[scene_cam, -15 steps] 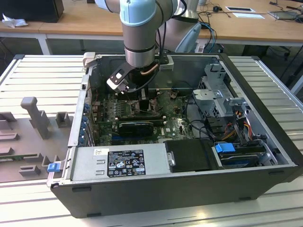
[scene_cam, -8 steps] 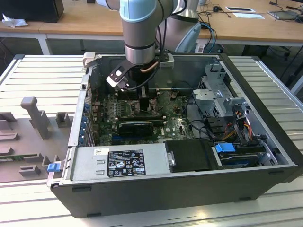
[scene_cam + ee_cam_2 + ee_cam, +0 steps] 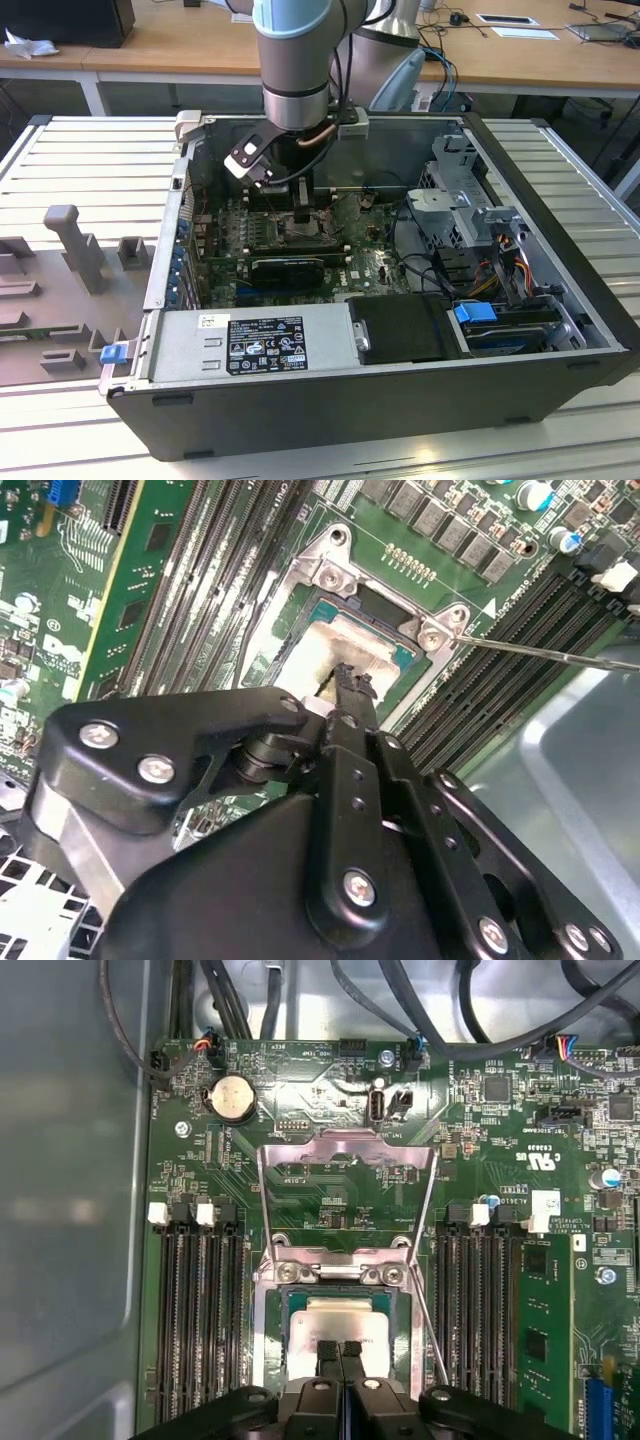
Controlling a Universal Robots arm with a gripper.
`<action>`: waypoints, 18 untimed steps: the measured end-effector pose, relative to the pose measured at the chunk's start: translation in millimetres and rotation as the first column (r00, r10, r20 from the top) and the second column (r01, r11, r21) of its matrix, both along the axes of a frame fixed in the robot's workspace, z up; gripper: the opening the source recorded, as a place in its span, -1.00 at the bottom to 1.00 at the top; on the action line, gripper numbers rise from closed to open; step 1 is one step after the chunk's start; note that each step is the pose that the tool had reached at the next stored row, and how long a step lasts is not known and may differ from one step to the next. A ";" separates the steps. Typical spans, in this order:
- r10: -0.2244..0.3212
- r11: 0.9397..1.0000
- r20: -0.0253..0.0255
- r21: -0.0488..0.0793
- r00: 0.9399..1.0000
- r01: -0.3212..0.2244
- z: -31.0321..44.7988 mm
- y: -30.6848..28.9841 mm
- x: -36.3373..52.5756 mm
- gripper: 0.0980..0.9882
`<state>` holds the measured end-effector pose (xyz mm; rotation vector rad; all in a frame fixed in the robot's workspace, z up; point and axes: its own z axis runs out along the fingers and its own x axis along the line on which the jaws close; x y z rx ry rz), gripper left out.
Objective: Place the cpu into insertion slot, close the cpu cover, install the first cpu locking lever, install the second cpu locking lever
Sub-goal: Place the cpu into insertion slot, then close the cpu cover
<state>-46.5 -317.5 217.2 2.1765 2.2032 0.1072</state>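
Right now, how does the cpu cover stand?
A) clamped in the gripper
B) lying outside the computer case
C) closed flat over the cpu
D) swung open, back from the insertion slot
D: in the first wrist view the cpu cover is hinged back from the insertion slot, with green board showing through its window. The cpu lies uncovered in the slot, under the gripper.

Exterior view: I look down from well back onto the open computer case (image 3: 330,410), the insertion slot (image 3: 318,232) deep inside.
Wrist views: both close above the insertion slot (image 3: 345,610) (image 3: 288,1335), shared by all.
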 end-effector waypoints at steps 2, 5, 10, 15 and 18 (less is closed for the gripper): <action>0.000 1.000 0.000 0.000 1.000 0.000 1.4 0.0 0.0 -0.98; 0.000 1.000 0.000 0.000 1.000 0.000 3.8 0.0 0.0 -0.98; 0.000 1.000 0.000 0.000 1.000 0.000 9.5 0.0 0.0 -0.98; 0.000 1.000 0.000 0.000 1.000 0.000 15.0 0.0 0.1 -0.98; 0.000 1.000 0.000 0.000 1.000 0.000 15.1 -0.2 1.7 -0.98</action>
